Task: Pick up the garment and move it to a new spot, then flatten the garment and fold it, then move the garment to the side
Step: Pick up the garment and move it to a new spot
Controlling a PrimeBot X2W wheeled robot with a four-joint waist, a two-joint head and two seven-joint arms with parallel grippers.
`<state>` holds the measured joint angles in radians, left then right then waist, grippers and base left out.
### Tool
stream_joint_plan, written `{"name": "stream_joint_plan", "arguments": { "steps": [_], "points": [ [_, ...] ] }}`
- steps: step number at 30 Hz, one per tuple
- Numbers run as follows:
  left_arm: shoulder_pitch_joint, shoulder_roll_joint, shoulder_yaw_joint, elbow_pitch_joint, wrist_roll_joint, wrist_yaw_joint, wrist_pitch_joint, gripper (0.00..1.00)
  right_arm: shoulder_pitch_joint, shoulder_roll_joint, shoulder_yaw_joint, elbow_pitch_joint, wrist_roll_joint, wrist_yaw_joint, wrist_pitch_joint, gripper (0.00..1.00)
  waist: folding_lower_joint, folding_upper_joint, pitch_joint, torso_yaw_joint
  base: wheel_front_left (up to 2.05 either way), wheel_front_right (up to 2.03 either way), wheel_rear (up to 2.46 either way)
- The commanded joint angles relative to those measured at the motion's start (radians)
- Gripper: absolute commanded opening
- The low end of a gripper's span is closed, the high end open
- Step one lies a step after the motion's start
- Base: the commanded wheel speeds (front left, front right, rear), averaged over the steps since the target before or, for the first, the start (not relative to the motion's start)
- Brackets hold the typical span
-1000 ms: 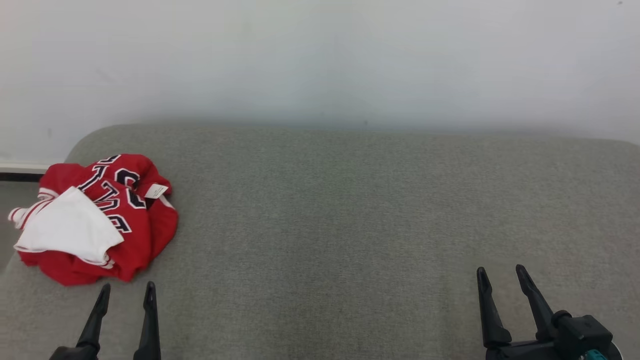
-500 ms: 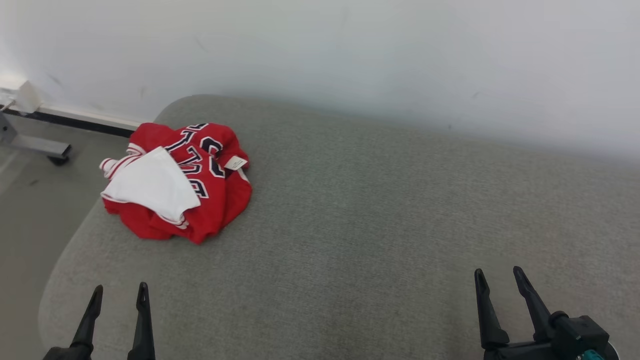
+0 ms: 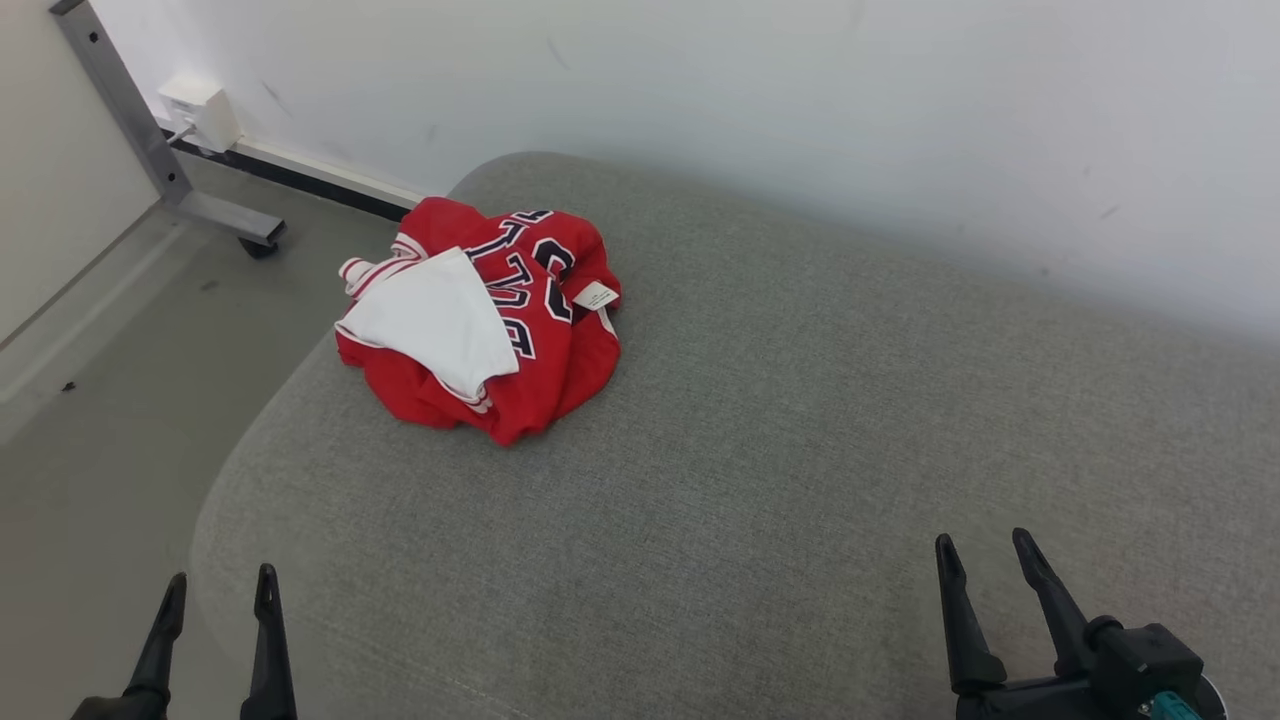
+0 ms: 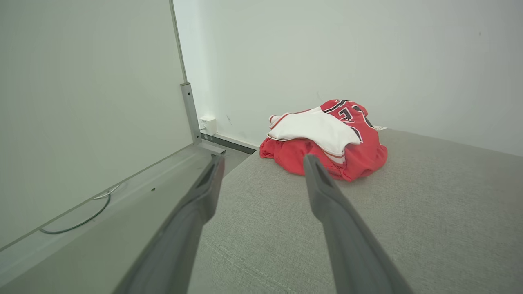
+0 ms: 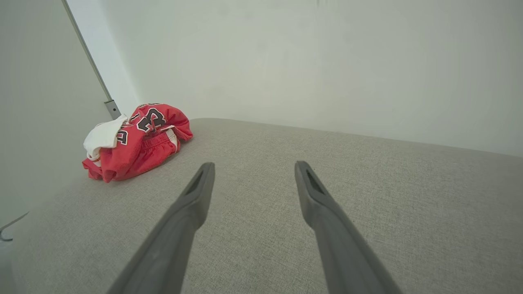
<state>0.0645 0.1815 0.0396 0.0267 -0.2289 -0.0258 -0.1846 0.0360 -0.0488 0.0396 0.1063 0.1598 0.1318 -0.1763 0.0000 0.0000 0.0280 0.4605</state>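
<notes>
The left gripper (image 3: 221, 575) holds its two long dark fingers spread apart with nothing between them. They point up the head view at the lower left. One finger hangs over the floor (image 3: 100, 400) and the other over the rounded near corner of the grey fabric cushion (image 3: 800, 450). The right gripper (image 3: 981, 538) is likewise spread and empty. Its fingers lean slightly leftward above the cushion at the lower right, and its black wrist housing with a teal patch sits behind them. Both grippers are low and level, aimed forward along the cushion toward the white wall (image 3: 800, 100). The garment (image 3: 540, 370) lies in a crumpled heap at the cushion's far left corner, close to the wall and well apart from both grippers, nearer the left one. It is a red jersey with a white sleeve (image 3: 430, 320) draped over its top and left side. Black, white-outlined lettering shows on the red cloth, and a small white tag (image 3: 595, 296) sits on its right side. In the left wrist view the heap lies straight ahead beyond the fingertips; in the right wrist view it sits far off to the left. Past the cushion's left edge, a metal frame leg (image 3: 150, 140) on a castor stands on the floor beside a small white box (image 3: 200, 112) at the wall's base.
</notes>
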Motion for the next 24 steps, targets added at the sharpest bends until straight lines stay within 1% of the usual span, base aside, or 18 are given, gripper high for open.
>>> {"name": "stream_joint_plan", "arguments": {
  "steps": [1, 9, 14, 19, 24],
  "points": [
    [-0.001, 0.004, 0.004, 0.003, -0.004, 0.004, -0.007, 1.00, -0.009, -0.003, 0.000, 0.001, -0.002, -0.002, 0.000, 1.00, 0.0000, 0.0000, 0.007, 0.014, 0.00, 0.00, 0.00],
    [-0.009, 0.004, 0.015, 0.017, -0.020, 0.016, -0.014, 1.00, -0.015, -0.003, 0.005, 0.002, -0.013, -0.002, 0.002, 1.00, 0.0000, 0.0000, 0.019, 0.008, 0.00, 0.00, 0.00],
    [-0.064, 0.020, 0.014, 0.028, -0.037, 0.000, -0.004, 1.00, -0.033, -0.003, 0.001, -0.004, -0.024, -0.002, 0.012, 1.00, 0.0000, 0.0000, 0.049, -0.023, 0.00, 0.00, 0.00],
    [-0.197, 0.068, 0.023, 0.052, -0.054, -0.030, 0.009, 1.00, -0.069, -0.003, -0.011, -0.016, -0.052, -0.002, 0.029, 1.00, 0.0000, 0.0000, 0.109, -0.077, 0.00, 0.00, 0.00],
    [-0.357, 0.125, 0.046, 0.090, -0.081, -0.050, 0.024, 1.00, -0.112, -0.003, -0.015, -0.032, -0.080, -0.002, 0.042, 1.00, 0.0000, 0.0000, 0.187, -0.158, 0.00, 0.00, 0.00]
  ]
}}
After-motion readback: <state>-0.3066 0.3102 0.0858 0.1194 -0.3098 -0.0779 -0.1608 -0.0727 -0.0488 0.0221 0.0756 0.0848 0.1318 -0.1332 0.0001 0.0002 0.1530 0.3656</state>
